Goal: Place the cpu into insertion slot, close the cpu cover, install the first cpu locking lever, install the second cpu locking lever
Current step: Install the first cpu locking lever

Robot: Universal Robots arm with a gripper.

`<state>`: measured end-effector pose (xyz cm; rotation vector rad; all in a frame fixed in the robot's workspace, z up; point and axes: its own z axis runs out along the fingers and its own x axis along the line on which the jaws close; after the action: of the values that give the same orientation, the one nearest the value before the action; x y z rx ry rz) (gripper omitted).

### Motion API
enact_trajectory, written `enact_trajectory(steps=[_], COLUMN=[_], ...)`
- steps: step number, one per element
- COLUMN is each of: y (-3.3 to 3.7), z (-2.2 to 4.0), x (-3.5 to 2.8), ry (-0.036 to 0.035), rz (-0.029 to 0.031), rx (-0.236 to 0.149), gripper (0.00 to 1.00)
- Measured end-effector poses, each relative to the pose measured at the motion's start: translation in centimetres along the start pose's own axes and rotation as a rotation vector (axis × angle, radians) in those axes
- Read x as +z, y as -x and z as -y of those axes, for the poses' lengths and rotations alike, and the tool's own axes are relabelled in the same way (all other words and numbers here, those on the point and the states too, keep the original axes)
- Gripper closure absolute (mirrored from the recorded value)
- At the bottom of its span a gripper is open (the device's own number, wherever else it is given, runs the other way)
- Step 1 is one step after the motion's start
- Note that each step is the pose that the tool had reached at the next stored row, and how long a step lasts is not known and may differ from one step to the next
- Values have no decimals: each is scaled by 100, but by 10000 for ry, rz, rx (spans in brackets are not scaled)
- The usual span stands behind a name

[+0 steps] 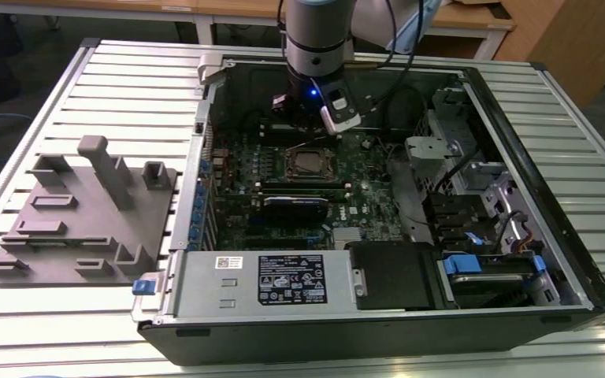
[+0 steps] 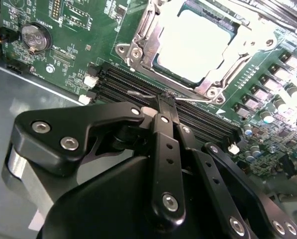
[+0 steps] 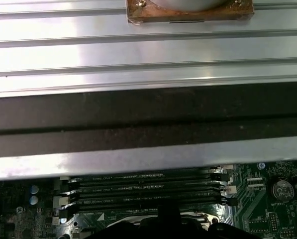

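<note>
can't really make out the cpu (image 2: pixel 195 45) surface in the second wrist view, totally washed out by glare, with the cpu cover (image 2: pixel 138 40) cut off by the frame edge. gripper (image 2: pixel 167 99) fingertips lost against the dark memory slots (image 2: pixel 208 119). locking levers too small in the exterior view.

- The computer case (image 1: pixel 387 315) lay open on the counter (image 1: pixel 92 315).
- A tool tray (image 1: pixel 72 220) sat beside it, on the exterior view's left.
- The chip (image 2: pixel 195 42) lay in the socket (image 2: pixel 138 52) on the board (image 1: pixel 361 213).
- The hand (image 2: pixel 167 99) hung just beside the socket, over the memory slots (image 2: pixel 138 82).
</note>
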<state>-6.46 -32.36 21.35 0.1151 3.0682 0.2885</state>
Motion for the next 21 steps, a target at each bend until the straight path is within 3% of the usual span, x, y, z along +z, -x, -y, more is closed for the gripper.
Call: enact_trajectory(steps=[6, 15, 19, 21], y=[8, 6, 6, 5], z=[0, 7, 7, 7], x=[7, 40, 41, 47], ry=[-4, -89, -93, -101], rz=[15, 259, 266, 305], rx=[64, 1334, 1368, 1568], gripper=[90, 90, 90, 90])
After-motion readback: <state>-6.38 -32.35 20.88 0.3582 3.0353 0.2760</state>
